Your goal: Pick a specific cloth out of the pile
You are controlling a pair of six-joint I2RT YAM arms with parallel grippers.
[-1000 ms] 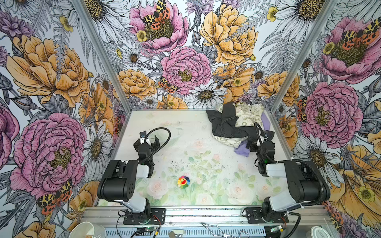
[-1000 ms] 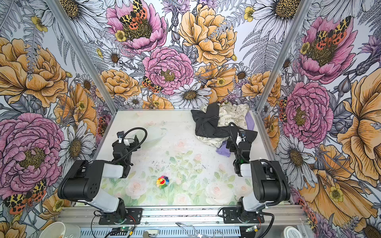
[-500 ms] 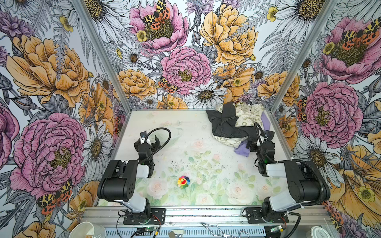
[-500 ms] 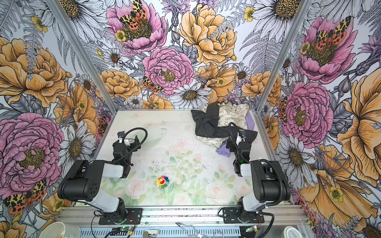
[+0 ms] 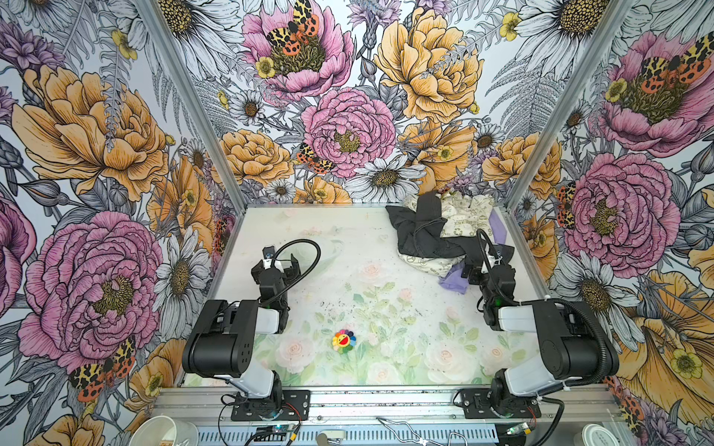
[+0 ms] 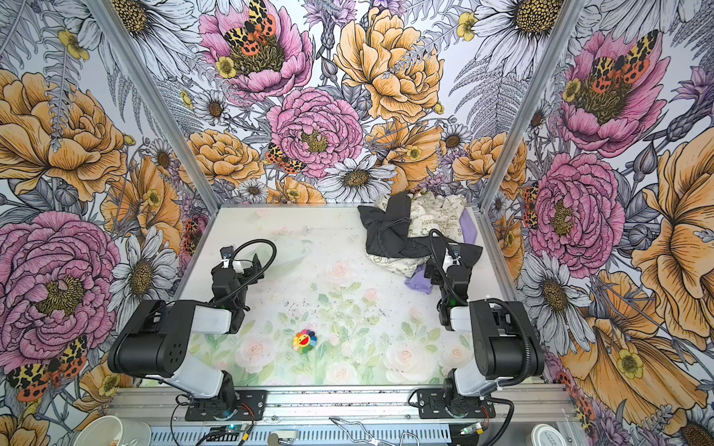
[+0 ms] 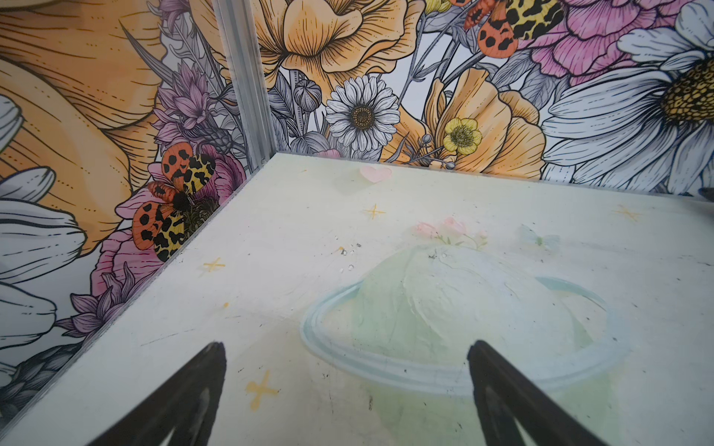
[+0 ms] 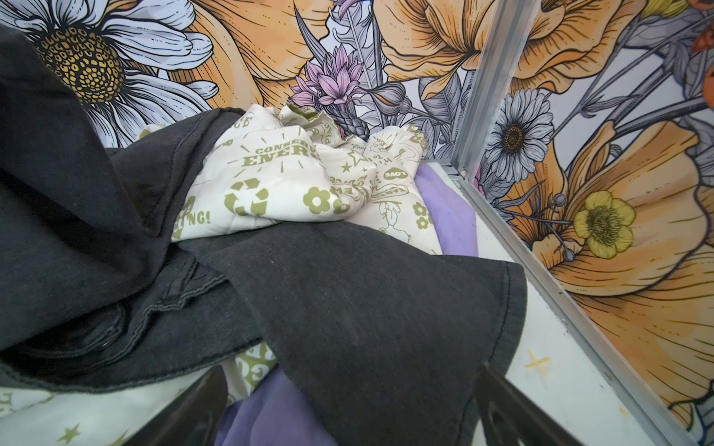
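The pile lies in the far right corner of the table. The lavender cloth (image 5: 453, 278) (image 6: 418, 284) pokes out from under its near edge, and another strip of it (image 8: 448, 208) shows by the right wall. A black garment (image 5: 421, 231) (image 8: 347, 289) drapes over a cream printed cloth (image 5: 465, 218) (image 8: 278, 181). My right gripper (image 5: 483, 267) (image 8: 349, 370) stands open at the pile's near edge; black hem and a lavender fold (image 8: 270, 409) lie between its fingers, ungripped. My left gripper (image 5: 281, 264) (image 7: 345, 347) is open over bare table at the left.
A small rainbow flower toy (image 5: 344, 340) sits near the front middle of the table. Flower-printed walls close in three sides, and the right wall's metal rail (image 8: 560, 301) runs close beside the pile. The left wall's corner post (image 7: 247, 85) stands ahead of my left gripper.
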